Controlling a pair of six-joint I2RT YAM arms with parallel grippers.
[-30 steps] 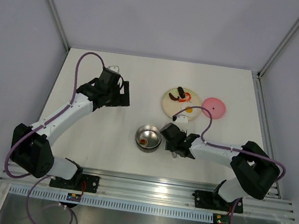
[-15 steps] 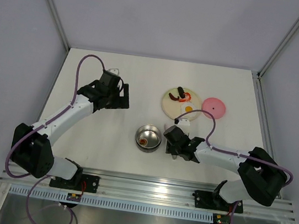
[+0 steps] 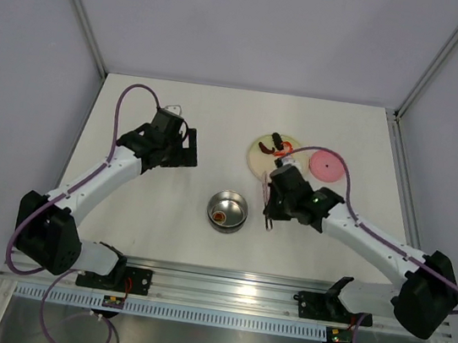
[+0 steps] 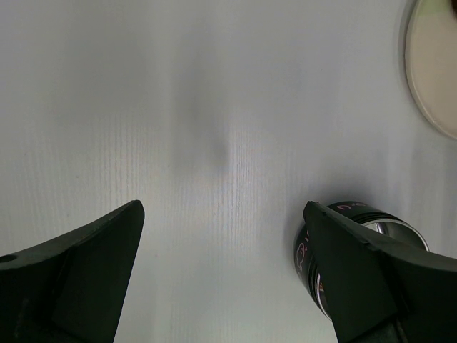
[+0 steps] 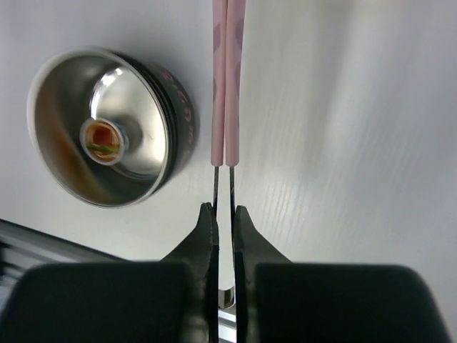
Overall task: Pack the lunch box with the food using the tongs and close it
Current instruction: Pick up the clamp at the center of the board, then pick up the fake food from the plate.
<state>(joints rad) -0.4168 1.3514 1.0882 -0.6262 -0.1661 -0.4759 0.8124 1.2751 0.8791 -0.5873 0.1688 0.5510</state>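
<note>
The lunch box (image 3: 210, 206) is a small steel bowl at the table's front centre, with a round brown-red piece (image 3: 220, 217) inside. In the right wrist view the bowl (image 5: 153, 143) lies left of the fingers and the piece (image 5: 103, 141) sits on its bottom. My right gripper (image 3: 272, 201) (image 5: 223, 214) is shut on the pale pink tongs (image 5: 227, 78) (image 3: 267, 220), their two arms pressed together and pointing toward the cream plate (image 3: 256, 162). A dark red sausage (image 3: 266, 149) lies on that plate. The pink lid (image 3: 328, 163) rests to the plate's right. My left gripper (image 3: 183, 144) (image 4: 223, 236) hangs open over bare table.
The right arm covers the near side of the plate. In the left wrist view the bowl's dark printed outer wall (image 4: 308, 250) shows behind my right finger, and the plate's edge (image 4: 428, 78) sits at the top right. A metal rail (image 3: 229, 289) runs along the front edge.
My right gripper has closed onto the tongs and risen almost straight up from beside the bowl. The left arm has stayed put.
</note>
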